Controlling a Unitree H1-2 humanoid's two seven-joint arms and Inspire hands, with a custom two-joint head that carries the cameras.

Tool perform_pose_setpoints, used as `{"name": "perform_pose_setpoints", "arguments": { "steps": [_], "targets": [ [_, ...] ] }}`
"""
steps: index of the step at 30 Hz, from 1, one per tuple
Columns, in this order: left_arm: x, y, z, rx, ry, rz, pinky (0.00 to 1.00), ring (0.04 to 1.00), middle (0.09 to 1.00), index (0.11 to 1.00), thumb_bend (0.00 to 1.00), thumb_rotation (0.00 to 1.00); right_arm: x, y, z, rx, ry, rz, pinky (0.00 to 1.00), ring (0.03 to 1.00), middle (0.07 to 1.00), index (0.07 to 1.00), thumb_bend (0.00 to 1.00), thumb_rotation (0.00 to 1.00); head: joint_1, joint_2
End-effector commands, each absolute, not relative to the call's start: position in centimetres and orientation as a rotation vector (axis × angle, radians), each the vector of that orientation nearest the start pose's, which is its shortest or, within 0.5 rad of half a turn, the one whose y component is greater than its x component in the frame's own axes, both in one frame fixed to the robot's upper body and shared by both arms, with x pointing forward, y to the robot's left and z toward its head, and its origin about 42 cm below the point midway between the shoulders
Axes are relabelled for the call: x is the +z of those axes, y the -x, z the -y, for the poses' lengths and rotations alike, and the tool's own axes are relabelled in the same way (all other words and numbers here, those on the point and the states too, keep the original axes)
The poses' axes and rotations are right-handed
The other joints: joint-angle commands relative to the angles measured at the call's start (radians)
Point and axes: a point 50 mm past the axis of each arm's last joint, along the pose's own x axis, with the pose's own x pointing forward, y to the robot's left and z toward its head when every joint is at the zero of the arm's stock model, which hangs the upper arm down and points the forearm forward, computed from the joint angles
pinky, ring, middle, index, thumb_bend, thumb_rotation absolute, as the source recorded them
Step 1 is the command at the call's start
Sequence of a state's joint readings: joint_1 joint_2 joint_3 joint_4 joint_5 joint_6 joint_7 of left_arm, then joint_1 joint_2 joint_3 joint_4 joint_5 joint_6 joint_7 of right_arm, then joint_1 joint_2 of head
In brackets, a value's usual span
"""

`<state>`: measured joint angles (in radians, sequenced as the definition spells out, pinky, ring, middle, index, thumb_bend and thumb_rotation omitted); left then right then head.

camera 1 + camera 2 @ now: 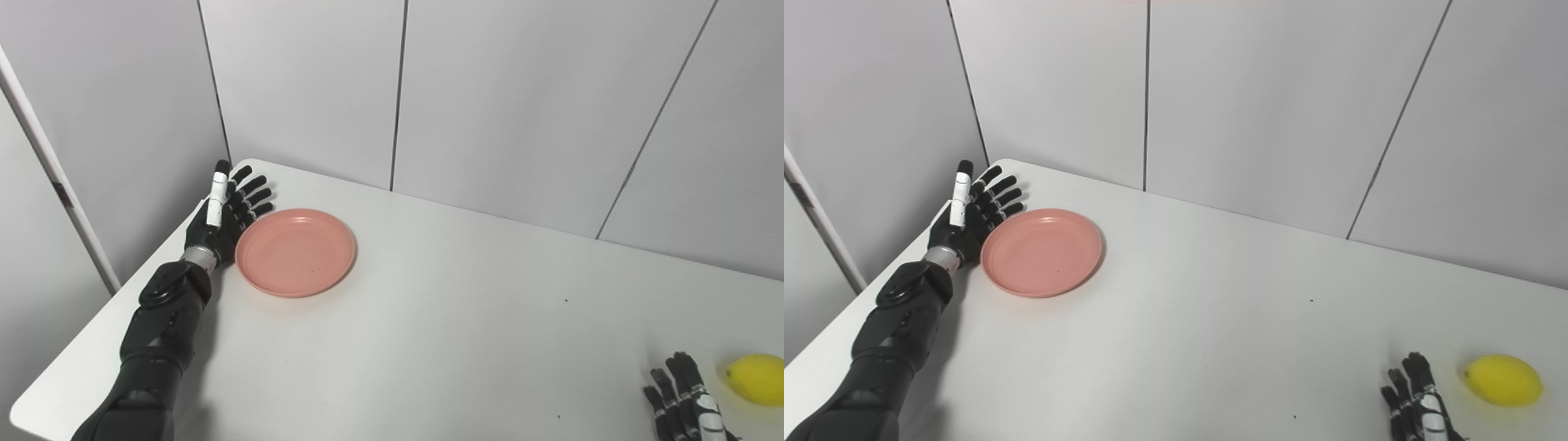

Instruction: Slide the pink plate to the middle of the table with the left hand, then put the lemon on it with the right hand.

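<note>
The pink plate lies empty on the white table, toward its far left corner. My left hand stands on edge just left of the plate, open with fingers stretched out, its palm against or very near the plate's left rim. The yellow lemon rests near the table's front right. My right hand is low at the bottom edge, just left of the lemon and apart from it, open with fingers extended; only part of it shows.
Grey wall panels rise directly behind the table's far edge and along its left side. The table's left edge runs close beside my left forearm.
</note>
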<state>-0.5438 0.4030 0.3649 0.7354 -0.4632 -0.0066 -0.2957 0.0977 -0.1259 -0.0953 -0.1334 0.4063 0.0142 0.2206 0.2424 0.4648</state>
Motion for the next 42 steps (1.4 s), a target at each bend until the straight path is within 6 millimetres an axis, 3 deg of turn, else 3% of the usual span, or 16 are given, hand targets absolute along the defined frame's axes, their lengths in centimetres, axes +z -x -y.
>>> {"name": "perform_pose_setpoints", "arguments": {
  "steps": [1, 7, 20, 36, 42],
  "targets": [
    [16.5, -43.6, -42.0, 0.087, 0.323, 0.054, 0.82, 0.848, 0.868, 0.908, 0.91, 0.87, 10.9, -24.4, 26.9, 0.127, -0.283, 0.047, 1.00, 0.989, 1.000, 0.963, 0.52, 0.79, 0.000, 0.001],
    [16.2, -43.0, -40.3, 0.054, 0.330, 0.034, 0.78, 0.802, 0.834, 0.894, 0.90, 0.86, 11.0, -24.4, 26.9, 0.128, -0.282, 0.045, 1.00, 0.987, 1.000, 0.960, 0.52, 0.79, -0.001, 0.003],
    [16.2, -41.9, -36.3, 0.065, 0.295, 0.042, 0.80, 0.818, 0.816, 0.863, 0.95, 0.84, 11.1, -24.6, 26.8, 0.130, -0.295, 0.044, 1.00, 0.995, 1.000, 0.957, 0.49, 0.77, -0.007, 0.008],
    [16.1, -40.8, -33.3, 0.052, 0.299, 0.027, 0.89, 0.862, 0.842, 0.889, 0.94, 0.87, 11.2, -24.6, 26.4, 0.139, -0.290, 0.041, 1.00, 0.996, 1.000, 0.951, 0.49, 0.78, -0.023, 0.016],
    [15.8, -40.4, -32.5, 0.096, 0.308, -0.001, 0.84, 0.854, 0.847, 0.879, 0.93, 0.84, 11.2, -24.7, 26.2, 0.136, -0.299, 0.043, 1.00, 0.995, 1.000, 0.952, 0.48, 0.75, -0.025, 0.017]
  ]
}}
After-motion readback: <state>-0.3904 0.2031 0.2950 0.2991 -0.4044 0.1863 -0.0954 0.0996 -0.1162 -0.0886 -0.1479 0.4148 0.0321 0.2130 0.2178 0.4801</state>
